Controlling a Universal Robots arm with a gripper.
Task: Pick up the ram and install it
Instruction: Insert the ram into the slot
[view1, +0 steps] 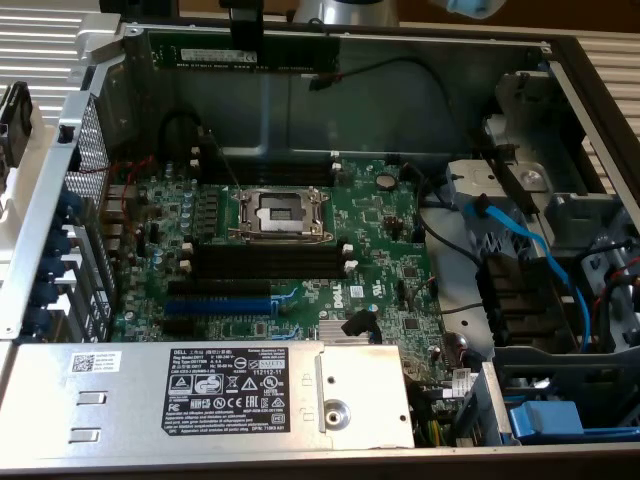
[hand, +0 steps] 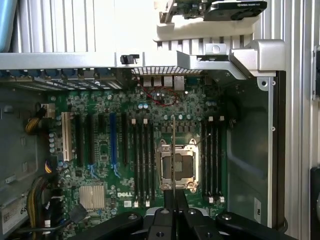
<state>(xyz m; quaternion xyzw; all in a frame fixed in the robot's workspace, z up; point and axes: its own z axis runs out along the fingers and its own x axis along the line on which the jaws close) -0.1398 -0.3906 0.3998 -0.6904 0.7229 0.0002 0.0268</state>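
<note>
- The jaws are closed on the ram (view1: 290, 52), pinching it partway along its upper edge, so the gripper (view1: 245, 40) carries it clear of everything else.
- In the wrist view the gripper (hand: 174, 199) holds the ram (hand: 173, 150) edge-on. It shows as a thin line running the same way as the memory slots.
- That line falls over the CPU socket (hand: 176, 165), between the two banks of black slots (hand: 142, 160), not over any one of them.
- In the exterior view the stick hangs level near the case's far wall (view1: 420, 70), apart from the motherboard (view1: 380, 230). How high it hangs is hard to judge from here.
- Step in hand, as I read it: pick-up is done and the ram is being carried to a slot.
- Seating it calls for a sideways shift onto one slot (view1: 265, 262), with the stick parallel to it and fitted between the white end clips, then a straight, even press down.
</note>
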